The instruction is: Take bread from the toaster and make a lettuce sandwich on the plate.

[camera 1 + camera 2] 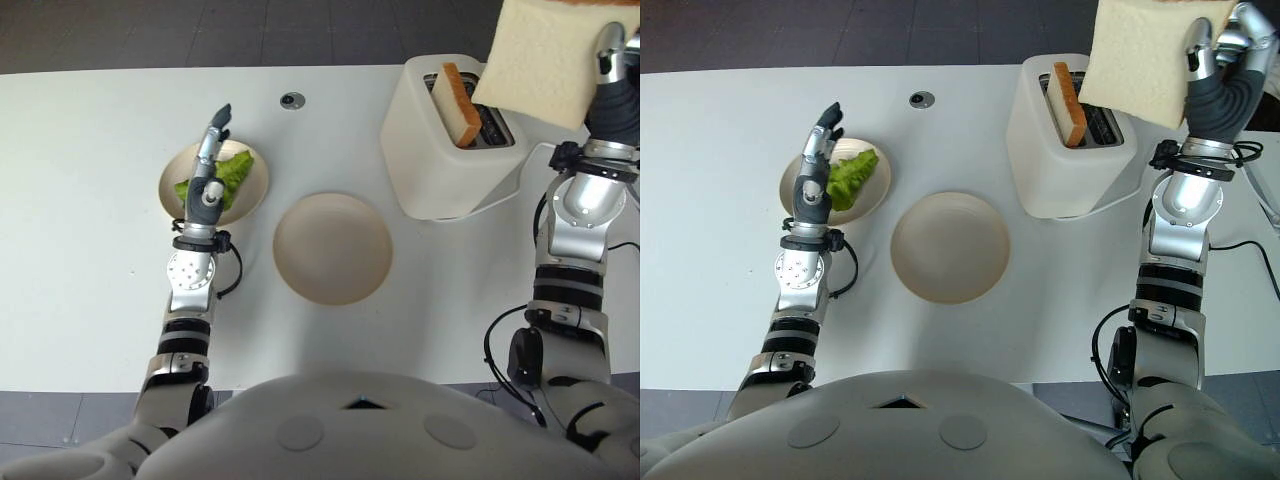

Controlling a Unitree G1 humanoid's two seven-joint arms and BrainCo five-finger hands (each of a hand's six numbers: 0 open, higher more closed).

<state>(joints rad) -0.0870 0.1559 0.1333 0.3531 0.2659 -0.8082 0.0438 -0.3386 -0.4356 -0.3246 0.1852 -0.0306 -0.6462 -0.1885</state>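
Left eye view: a long white table (pixel 80 150) with one bread slice held up beside the toaster.
A cream two-slot plastic toaster (pixel 440 170) stands at the right rear. Just left of it, nearer the robot, lies an empty round beige plate (pixel 332 248). A pale square white bread slice (pixel 540 60) is pinched at its right edge by the raised right hand (pixel 1215 70), up and right of the toaster. A smaller beige dish (pixel 255 195) holds a green lettuce leaf (pixel 232 172). A browned toast slice (pixel 460 100) stands in the toaster's left slot. The left hand (pixel 208 165), fingers straight and empty, is over the lettuce dish.

lettuce bowl (pixel 256 196) left of plate (pixel 332 248), toaster (pixel 440 150) right.
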